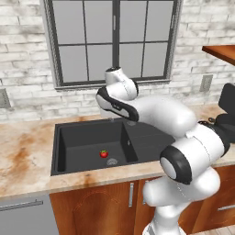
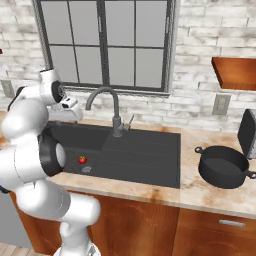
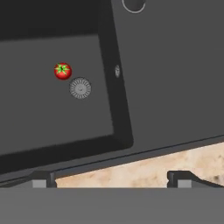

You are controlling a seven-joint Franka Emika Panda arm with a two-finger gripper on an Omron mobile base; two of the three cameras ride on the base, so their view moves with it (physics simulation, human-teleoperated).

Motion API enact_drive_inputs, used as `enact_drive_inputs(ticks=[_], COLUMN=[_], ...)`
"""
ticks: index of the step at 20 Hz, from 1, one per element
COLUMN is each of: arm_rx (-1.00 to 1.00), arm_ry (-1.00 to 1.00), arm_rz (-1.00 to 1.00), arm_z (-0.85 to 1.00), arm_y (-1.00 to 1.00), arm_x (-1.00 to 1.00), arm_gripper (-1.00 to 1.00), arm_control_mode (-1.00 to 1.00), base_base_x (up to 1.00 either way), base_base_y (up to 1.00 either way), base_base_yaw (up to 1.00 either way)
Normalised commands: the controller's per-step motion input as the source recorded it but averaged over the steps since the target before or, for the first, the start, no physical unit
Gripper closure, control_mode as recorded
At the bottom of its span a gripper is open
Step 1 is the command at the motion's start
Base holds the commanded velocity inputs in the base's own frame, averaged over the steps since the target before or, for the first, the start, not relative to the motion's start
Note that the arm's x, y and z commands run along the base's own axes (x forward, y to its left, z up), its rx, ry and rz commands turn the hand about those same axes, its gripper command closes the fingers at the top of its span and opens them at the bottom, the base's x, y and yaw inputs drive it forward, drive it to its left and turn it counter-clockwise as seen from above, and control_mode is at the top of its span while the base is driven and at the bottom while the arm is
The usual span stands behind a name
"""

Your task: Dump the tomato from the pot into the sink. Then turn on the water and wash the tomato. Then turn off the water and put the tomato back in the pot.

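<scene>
Over the kitchen counter (image 2: 210, 192), the big black sink (image 2: 150, 162) is taking up most of the scene, deep basin on one side and flat drainboard on the other. From the right base view, the gooseneck faucet (image 2: 107, 102) is standing at the back of the sink, with its little side lever (image 2: 130, 121) sticking up. No water is running as far as I can see.

The white arm is arching over the sink area, and the pot (image 2: 222, 166) is sitting empty on the counter, well apart from the basin, over at about 3 o'clock from the sink in that view.

So the dump part looks done: the tomato (image 3: 62, 71) is lying on the basin floor, just beside the round metal drain (image 3: 80, 88), at roughly 10 o'clock from it in the hand view.

The gripper (image 3: 111, 178) is hovering high above the sink's front edge, its fingertips (image 3: 40, 179) spread wide and holding nothing. From between the fingers, the tomato is sitting up toward 11 o'clock and far below. It's round, so there's no long axis to line up with.

My guess is the faucet lever comes next, and that's lying beyond the tomato, toward the back of the sink.
</scene>
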Motion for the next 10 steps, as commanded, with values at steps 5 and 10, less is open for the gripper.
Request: enact_drive_inputs(ticks=[5, 10], arm_rx=[0.01, 0.01], arm_ry=[0.00, 0.00], arm_rz=[0.00, 0.00], arm_z=[-0.28, -0.46], arm_y=[0.80, 0.54], arm_x=[0.22, 0.49], arm_gripper=[-1.00, -1.00], arm_control_mode=[-1.00, -1.00], base_base_x=[0.00, 0.00], base_base_y=[0.00, 0.00], base_base_yaw=[0.00, 0.00])
